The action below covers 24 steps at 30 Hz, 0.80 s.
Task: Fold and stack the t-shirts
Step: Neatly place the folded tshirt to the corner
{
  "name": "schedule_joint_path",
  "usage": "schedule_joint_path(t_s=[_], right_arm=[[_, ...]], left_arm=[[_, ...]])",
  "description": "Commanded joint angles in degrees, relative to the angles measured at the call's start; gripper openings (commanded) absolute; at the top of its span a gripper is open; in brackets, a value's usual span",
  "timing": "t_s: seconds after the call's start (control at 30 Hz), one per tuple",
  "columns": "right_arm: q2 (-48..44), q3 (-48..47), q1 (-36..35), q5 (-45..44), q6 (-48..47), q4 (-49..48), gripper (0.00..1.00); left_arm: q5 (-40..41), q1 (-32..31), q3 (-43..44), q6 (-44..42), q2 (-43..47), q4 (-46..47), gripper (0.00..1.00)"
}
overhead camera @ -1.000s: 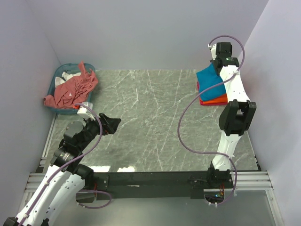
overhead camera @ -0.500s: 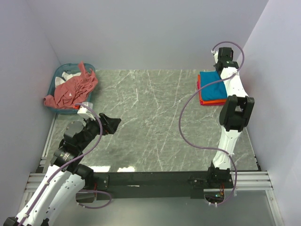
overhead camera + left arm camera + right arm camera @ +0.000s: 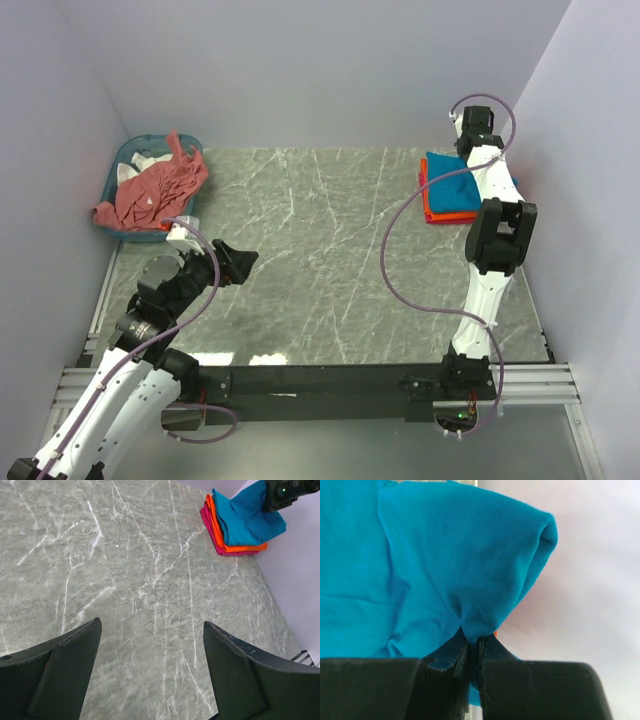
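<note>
we are seeing the pink t-shirt (image 3: 150, 195) lying crumpled over the basket (image 3: 112, 183) at far left, its length running from near-left to far-right. the left gripper (image 3: 240, 262), standing wide open and empty, is the nearer one; the shirt is lying beyond it, to its left. at far right, the right gripper (image 3: 479, 650) is pinching a fold of the teal t-shirt (image 3: 420, 570) atop the orange t-shirt (image 3: 450, 213).

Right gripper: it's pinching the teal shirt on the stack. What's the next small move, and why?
Probably open the right gripper and let go. Its jaws are shut on a raised fold of the teal t-shirt, which already lies atop the orange t-shirt.
</note>
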<state>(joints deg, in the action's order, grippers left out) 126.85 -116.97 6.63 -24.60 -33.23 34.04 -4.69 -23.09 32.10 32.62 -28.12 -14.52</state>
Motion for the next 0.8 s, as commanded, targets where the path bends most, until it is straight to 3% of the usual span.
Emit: schedule_joint_path(t_s=[0.0,0.5,0.53,0.67,0.77], right_arm=[[0.1,-1.6,0.7,-1.6,-0.8,-3.3,0.0],[2.9,-2.2,1.2,-3.3,-2.1,-5.6,0.04],[3.1,-2.2,1.3,-3.8,-2.3,-6.3,0.06],[5.3,-3.0,1.3,-8.6,-4.1,-9.6,0.55],[8.1,-6.8,1.3,-12.0,-4.5,-10.3,0.62]], left_arm=[[-0.1,0.2,0.3,-0.5,-0.4,1.4,0.88],[0.0,0.2,0.7,-0.8,-1.5,1.3,0.88],[0.0,0.2,0.7,-0.8,-1.6,1.3,0.88],[0.1,0.2,0.8,-0.9,-1.8,1.1,0.88],[0.2,0.2,0.9,-1.1,-2.0,0.9,0.88]])
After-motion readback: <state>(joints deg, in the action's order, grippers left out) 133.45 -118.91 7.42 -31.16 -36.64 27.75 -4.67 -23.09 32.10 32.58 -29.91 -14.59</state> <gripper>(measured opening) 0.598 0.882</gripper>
